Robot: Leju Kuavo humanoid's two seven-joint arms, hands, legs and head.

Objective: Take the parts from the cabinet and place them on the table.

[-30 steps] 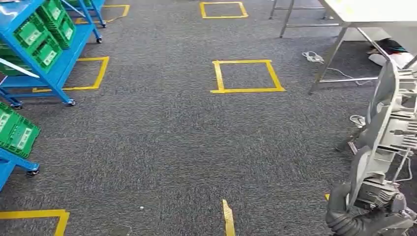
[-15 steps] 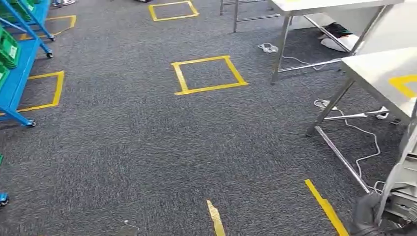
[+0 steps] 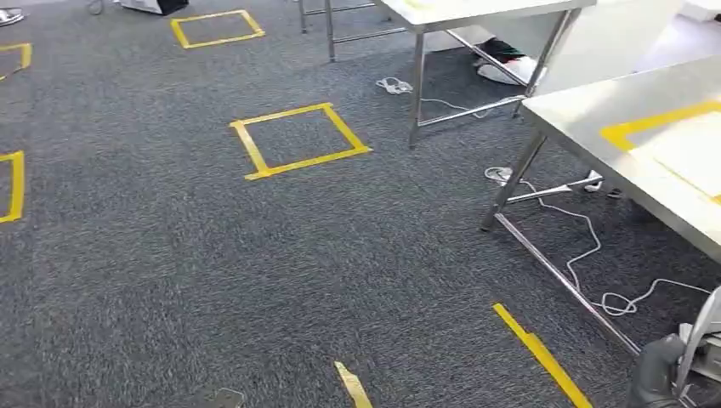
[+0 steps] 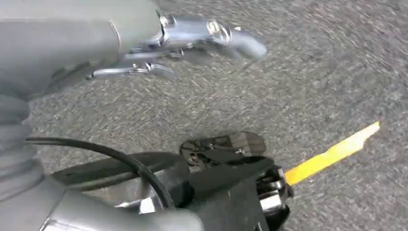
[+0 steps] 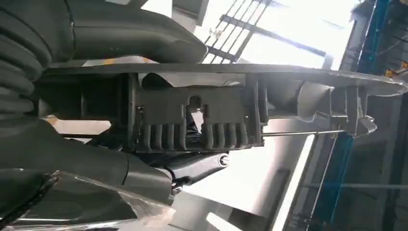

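Grey part in right robot hand, beside table

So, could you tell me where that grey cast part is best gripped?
The grey cast part is probably best held as the right hand has it: clamped across the plate and finned block at its thick end, coming from that end; the far end tapers thin.

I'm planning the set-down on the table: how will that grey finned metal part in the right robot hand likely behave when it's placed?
The metal part looks like a rigid casting, so probably stiff and fairly heavy. Its thin flat plate and ribs suggest it could tip if stood on edge. The right robot hand grips one end, so it may lever downward.
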